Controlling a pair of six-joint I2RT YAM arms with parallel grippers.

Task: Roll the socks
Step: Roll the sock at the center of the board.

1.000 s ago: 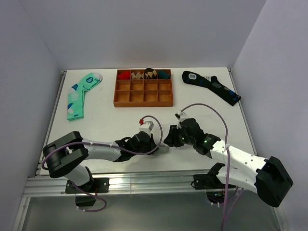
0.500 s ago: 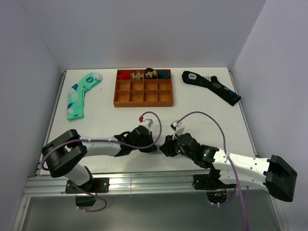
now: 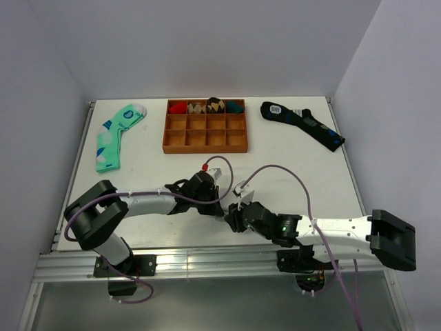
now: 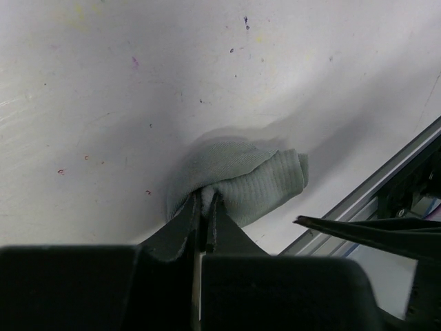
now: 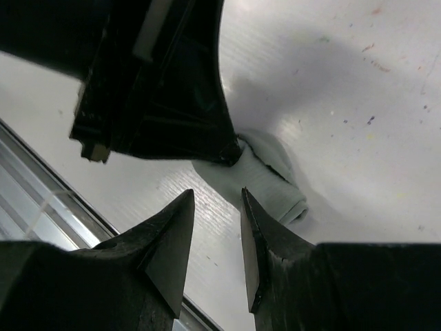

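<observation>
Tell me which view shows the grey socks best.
Left wrist: the socks lie bunched in full view, pinched by the left fingers. Right wrist shows them partly hidden; top external barely shows them.

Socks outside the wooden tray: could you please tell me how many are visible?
3: a mint-green patterned sock far left, a dark navy sock far right, and a bunched grey sock pinched by the left gripper; it may hide a second.

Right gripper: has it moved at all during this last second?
Yes. The right gripper has shifted down and left in the top view, farther from the wooden tray.
</observation>
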